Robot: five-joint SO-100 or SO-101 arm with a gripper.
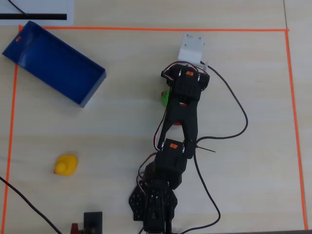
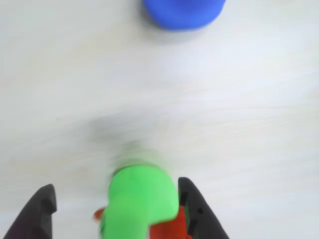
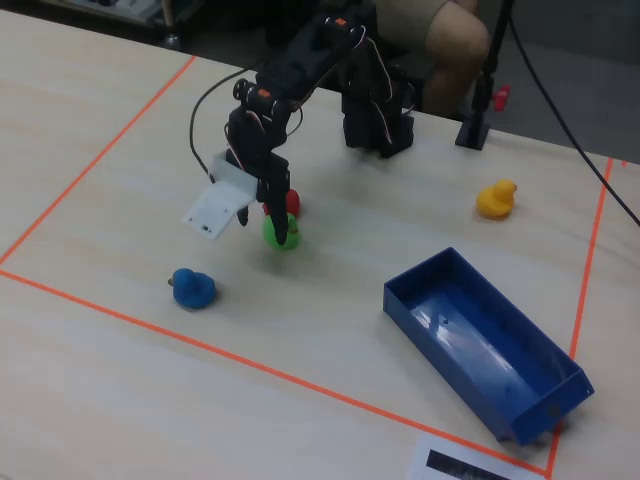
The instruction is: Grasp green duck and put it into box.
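Blurred in the wrist view, the rounded green duck (image 2: 142, 201) is straddled by the open, empty black claw (image 2: 119, 209), its base cut off.

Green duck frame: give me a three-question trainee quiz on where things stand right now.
1. True or false: the green duck lies between the open gripper fingers in the wrist view.
2. Multiple choice: what is inside the box in the fixed view? A) green duck B) yellow duck C) nothing visible
3. Fill in: in the fixed view, the duck nearest the green one is the ___ duck.

Key:
1. True; one finger is right beside it, the other stands apart.
2. C; the yellow duck sits on the table, away from it.
3. Red; the red duck is right beside it, the blue duck is farther off.
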